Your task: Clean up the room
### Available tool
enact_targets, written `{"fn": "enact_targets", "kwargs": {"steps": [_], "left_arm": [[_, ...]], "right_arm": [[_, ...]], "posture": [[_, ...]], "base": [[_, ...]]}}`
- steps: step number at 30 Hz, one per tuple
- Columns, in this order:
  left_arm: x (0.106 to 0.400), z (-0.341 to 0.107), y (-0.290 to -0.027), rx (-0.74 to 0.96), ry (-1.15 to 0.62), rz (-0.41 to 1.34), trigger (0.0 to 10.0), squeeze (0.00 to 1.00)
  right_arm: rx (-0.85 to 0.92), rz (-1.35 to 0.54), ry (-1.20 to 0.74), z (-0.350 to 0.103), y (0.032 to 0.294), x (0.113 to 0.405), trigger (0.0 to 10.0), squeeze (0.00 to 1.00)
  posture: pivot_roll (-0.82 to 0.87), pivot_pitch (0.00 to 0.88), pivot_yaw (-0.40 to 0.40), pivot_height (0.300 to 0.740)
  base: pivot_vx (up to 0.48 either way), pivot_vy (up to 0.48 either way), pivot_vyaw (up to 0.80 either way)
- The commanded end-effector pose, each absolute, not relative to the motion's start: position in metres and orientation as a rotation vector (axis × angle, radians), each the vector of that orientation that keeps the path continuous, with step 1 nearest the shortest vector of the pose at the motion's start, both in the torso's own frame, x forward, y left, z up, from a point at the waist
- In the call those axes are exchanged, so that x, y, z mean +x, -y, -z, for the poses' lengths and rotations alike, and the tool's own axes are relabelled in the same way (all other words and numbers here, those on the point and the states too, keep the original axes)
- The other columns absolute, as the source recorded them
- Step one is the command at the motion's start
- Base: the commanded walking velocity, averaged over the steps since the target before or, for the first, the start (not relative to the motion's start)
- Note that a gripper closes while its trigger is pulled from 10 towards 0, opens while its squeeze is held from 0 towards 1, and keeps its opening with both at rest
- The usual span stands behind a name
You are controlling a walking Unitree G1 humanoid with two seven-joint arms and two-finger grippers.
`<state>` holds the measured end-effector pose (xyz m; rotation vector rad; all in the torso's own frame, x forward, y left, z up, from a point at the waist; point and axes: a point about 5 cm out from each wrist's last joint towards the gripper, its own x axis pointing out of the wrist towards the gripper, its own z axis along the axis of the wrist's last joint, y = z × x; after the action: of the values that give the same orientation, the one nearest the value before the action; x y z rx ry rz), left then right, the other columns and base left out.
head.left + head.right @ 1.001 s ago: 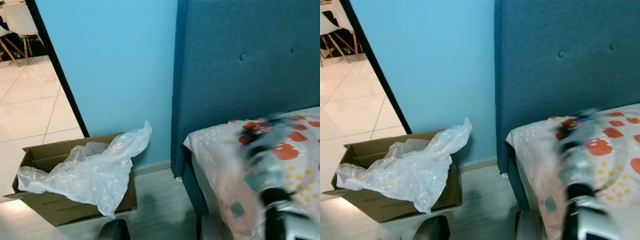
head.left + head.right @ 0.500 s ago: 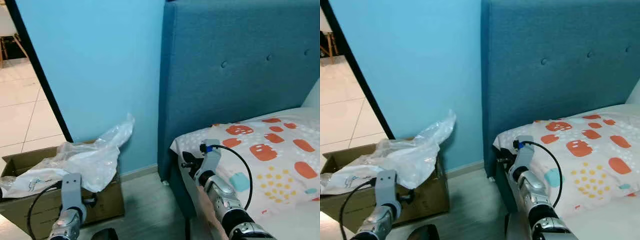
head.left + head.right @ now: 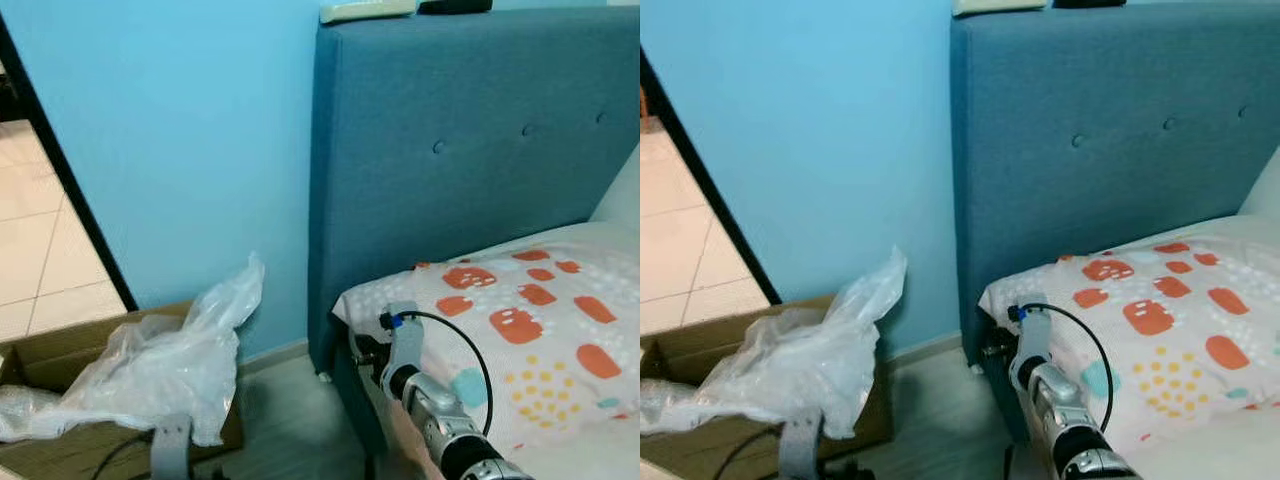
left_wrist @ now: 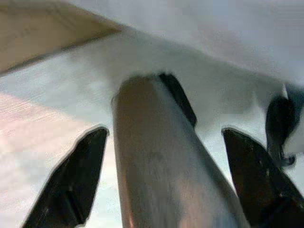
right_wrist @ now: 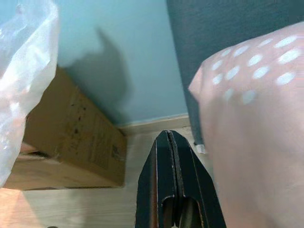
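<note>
Beside the blue bed [image 3: 470,180], a crumpled plastic bag [image 3: 160,365] spills from a cardboard box [image 3: 700,445]; light, slippery, best pinched at a fold. Right gripper [image 5: 173,161] pressed together; left gripper [image 4: 164,175] spread.

home bedroom. tall dark teal upholstered headboard with button tufts [image 3: 470,160] stands against a plain light blue painted wall [image 3: 180,140]. white pillow with orange and yellow printed shapes [image 3: 520,340] lies on the bed. pale wood-look plank floor [image 3: 940,410] beside it. open brown cardboard box [image 3: 700,440] holding crumpled clear plastic sheet [image 3: 160,365] sits on the floor by the wall. black door frame edge [image 3: 65,180] opens onto cream floor tiles [image 3: 40,250] of another room.
</note>
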<state>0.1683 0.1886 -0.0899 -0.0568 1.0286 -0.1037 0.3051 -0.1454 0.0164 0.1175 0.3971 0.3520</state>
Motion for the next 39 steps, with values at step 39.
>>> {"fn": "enact_targets", "kwargs": {"steps": [39], "left_arm": [[0.141,0.1,-0.176,-0.413,-1.032,0.061,10.0,0.0]], "right_arm": [[-0.424,-0.475,-0.928,0.071,0.158,0.21,10.0,0.0]], "posture": [[-0.04,0.0,-0.015,0.694]], "base": [[-0.106,0.0,0.0]]}}
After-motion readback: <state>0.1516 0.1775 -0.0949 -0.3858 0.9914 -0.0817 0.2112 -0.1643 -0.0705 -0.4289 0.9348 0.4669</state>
